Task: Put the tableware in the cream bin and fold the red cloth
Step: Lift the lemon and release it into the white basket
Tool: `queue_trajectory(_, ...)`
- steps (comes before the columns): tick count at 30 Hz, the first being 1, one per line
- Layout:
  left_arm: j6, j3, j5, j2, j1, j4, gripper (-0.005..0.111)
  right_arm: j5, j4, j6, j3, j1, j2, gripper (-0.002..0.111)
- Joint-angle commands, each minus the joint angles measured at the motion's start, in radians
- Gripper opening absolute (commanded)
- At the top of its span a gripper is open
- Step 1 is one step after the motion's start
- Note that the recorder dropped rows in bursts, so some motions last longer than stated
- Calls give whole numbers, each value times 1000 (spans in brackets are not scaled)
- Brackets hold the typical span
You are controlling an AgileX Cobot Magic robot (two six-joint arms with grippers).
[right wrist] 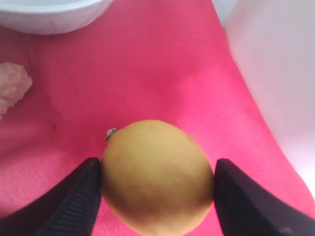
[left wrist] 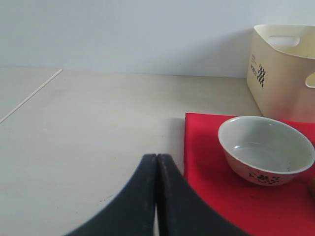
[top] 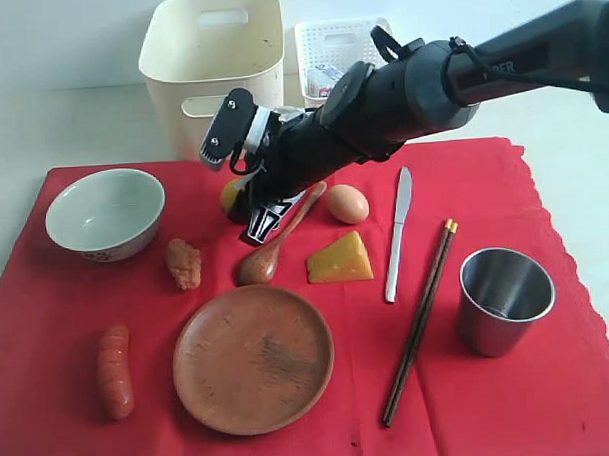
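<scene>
Only the right wrist view shows the grip plainly: the right gripper point(right wrist: 156, 194) has a dark ribbed finger pressed to each side of a yellow lemon point(right wrist: 157, 157) that rests on the red cloth point(right wrist: 162, 64). In the exterior view the arm hides most of that fruit. The left gripper point(left wrist: 157, 196) appears only in its own wrist view, jaws closed together on nothing, over the bare pale table point(left wrist: 88, 128) just off the cloth's edge. That view also shows a small checkered label on the side wall of the cream bin point(left wrist: 283, 73). The exterior view alone takes in the whole spread. The cloth lies flat and unfolded, with a scalloped edge on the right. The tall, smooth-walled bin stands behind its far edge, with a white lattice basket point(top: 343, 42) beside it. All the tableware sits on the cloth. The white bowl point(top: 106, 213), patterned low on its outside, is at the left. The round wooden plate point(top: 253, 358) is at the front centre. The wooden spoon point(top: 270, 251) lies just under the right arm. The silver knife point(top: 398, 235) and the yellow-tipped chopsticks point(top: 420, 322) lie side by side right of centre. The steel cup point(top: 504, 299) stands upright at the right. An egg point(top: 348, 203), a cheese wedge point(top: 340, 259) and a sausage point(top: 114, 371) lie among them.
</scene>
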Motion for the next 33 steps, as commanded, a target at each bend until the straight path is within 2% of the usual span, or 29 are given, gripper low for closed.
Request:
queue_trajectory(1, -8, 1, -8, -5, 3, -4, 1, -6, 9, -2, -6, 1, -2, 38)
queue_trajectory(6, -8, 1, -8, -5, 3, -4, 1, -6, 9, -2, -6, 1, -2, 18)
queue_trajectory(13, -8, 1, -8, -5, 3, -4, 1, -6, 9, -2, -6, 1, -2, 2)
queue_trajectory(24, -8, 1, -8, -5, 3, -4, 1, -3, 9, -2, -6, 1, -2, 1)
queue_trajectory(33, -8, 1, -8, -5, 3, -4, 1, 72, 4, -2, -6, 1, -7, 0)
